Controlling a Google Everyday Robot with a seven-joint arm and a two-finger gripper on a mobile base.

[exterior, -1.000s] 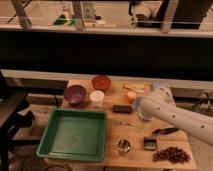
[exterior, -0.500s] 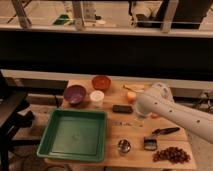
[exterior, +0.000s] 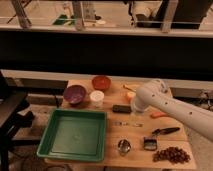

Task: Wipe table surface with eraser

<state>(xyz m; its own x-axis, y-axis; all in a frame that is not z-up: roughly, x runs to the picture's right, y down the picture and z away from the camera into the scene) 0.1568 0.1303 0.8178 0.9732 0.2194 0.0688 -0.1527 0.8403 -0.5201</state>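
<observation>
The eraser [exterior: 121, 108], a small flat black block, lies on the tan table surface [exterior: 115, 132] just right of the white cup [exterior: 97, 98]. My white arm [exterior: 165, 102] reaches in from the right over the table. My gripper [exterior: 134, 111] hangs at its end, just right of the eraser and above the tabletop. I cannot tell whether it touches the eraser.
A green tray [exterior: 75, 134] fills the front left. A purple bowl [exterior: 75, 93] and a red bowl [exterior: 101, 81] stand at the back. A metal cup [exterior: 123, 146], a black-and-silver clip [exterior: 149, 143], dark grapes [exterior: 171, 154], a black-handled tool [exterior: 165, 131] and an orange piece [exterior: 159, 114] lie at front right.
My arm has shifted a little to the left, bringing the gripper nearer the eraser. The eraser and the other objects have not moved.
</observation>
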